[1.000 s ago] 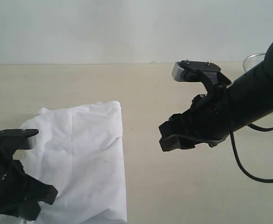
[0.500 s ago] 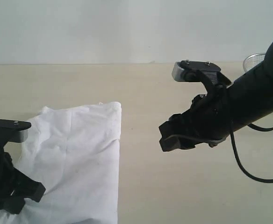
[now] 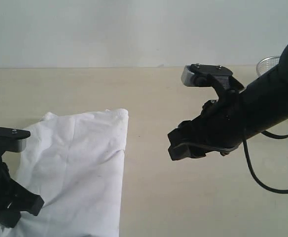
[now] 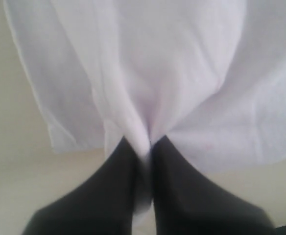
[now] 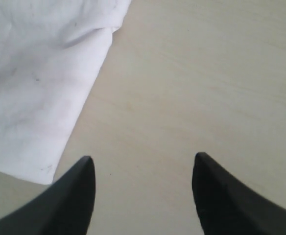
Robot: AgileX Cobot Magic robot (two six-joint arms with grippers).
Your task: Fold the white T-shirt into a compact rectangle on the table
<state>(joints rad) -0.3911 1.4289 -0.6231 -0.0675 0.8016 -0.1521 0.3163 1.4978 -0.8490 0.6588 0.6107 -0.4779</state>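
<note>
The white T-shirt (image 3: 80,168) lies plain side up on the left of the table (image 3: 183,94), partly folded, with a straight right edge. My left gripper (image 3: 13,210) is at the shirt's near left part and is shut on a pinch of its cloth. In the left wrist view the fabric (image 4: 182,73) gathers into folds between the closed fingers of the left gripper (image 4: 144,144). My right gripper (image 3: 176,145) hangs open above bare table, to the right of the shirt. In the right wrist view nothing sits between the fingers of the right gripper (image 5: 143,156); the shirt's corner (image 5: 35,83) lies off to one side.
A round wire-mesh basket (image 3: 267,64) stands at the far right, partly behind the right arm. A black cable (image 3: 262,182) loops down from that arm over the table. Bare beige table (image 5: 206,73) spreads between the shirt and the right arm.
My left gripper has moved left, pulling the pinched cloth with it. The shirt's near right edge has drawn leftward. The right arm has stayed still.
</note>
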